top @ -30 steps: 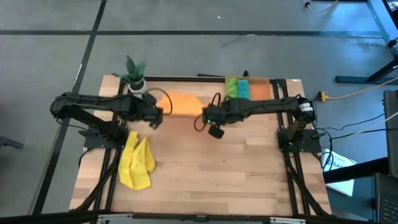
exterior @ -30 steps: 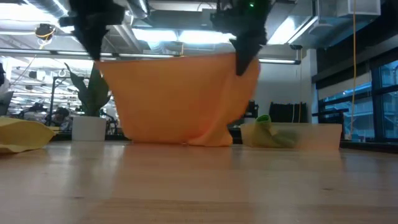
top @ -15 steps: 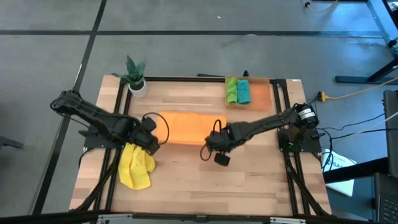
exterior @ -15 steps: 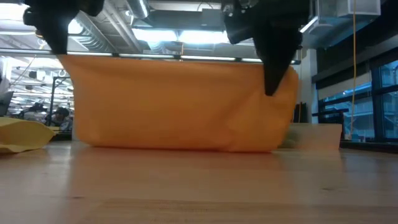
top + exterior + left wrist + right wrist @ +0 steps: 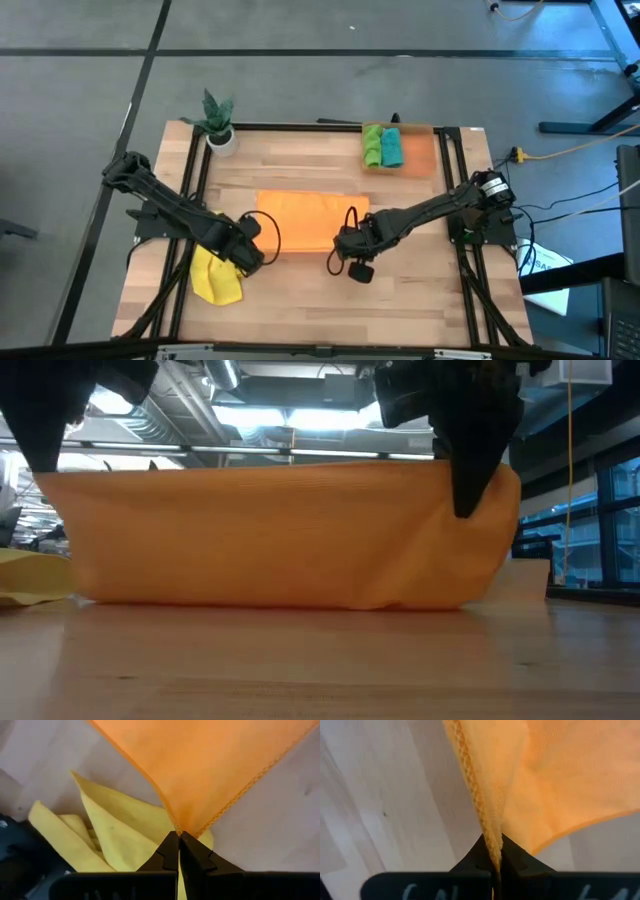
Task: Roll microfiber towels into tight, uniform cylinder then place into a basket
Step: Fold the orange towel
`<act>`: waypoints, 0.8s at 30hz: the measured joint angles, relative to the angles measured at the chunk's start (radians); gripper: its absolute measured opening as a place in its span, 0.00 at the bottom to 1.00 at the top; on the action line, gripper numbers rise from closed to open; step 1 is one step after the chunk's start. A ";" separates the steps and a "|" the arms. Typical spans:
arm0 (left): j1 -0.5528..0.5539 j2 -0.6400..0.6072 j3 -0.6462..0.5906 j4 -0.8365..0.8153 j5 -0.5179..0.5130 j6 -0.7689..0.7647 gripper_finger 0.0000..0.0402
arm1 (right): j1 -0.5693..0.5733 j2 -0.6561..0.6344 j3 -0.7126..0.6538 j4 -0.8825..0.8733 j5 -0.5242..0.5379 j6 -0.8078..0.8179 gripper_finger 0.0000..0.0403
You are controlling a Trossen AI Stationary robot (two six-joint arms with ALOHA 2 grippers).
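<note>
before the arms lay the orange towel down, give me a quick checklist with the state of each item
1. Left tool shut on a corner of the orange towel: ok.
2. Right tool shut on the towel's other corner: ok.
3. Towel stretched flat between the tools, without folds: not ok, it bunches near the right tool.
4. Table in front of the towel bare: ok.
5. Yellow towel out of the way: not ok, it lies under the left tool.
6. Room left in the basket: ok.

I see a plain orange towel (image 5: 310,220), a yellow towel (image 5: 215,280), and green (image 5: 372,145) and teal (image 5: 392,147) towels in the translucent orange basket (image 5: 420,152).
</note>
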 joint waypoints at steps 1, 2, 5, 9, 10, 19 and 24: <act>0.003 0.006 0.000 -0.003 -0.016 0.000 0.00 | -0.001 0.000 0.000 -0.003 0.009 0.006 0.01; 0.007 0.010 0.000 -0.010 -0.033 0.000 0.00 | -0.002 0.000 0.000 -0.006 0.026 0.010 0.01; 0.029 0.011 0.000 -0.024 -0.073 0.000 0.00 | -0.011 0.000 0.000 -0.008 0.085 0.006 0.01; 0.078 0.011 0.000 -0.026 -0.144 0.017 0.00 | -0.035 0.000 0.000 -0.031 0.169 -0.001 0.01; 0.093 0.011 0.000 -0.026 -0.158 0.036 0.00 | -0.044 0.000 0.000 -0.040 0.183 -0.008 0.01; 0.217 0.069 0.000 -0.034 -0.249 0.169 0.00 | -0.118 0.000 -0.078 -0.035 0.308 -0.019 0.01; 0.296 0.119 0.000 -0.077 -0.269 0.185 0.00 | -0.158 0.000 -0.116 -0.019 0.349 -0.069 0.01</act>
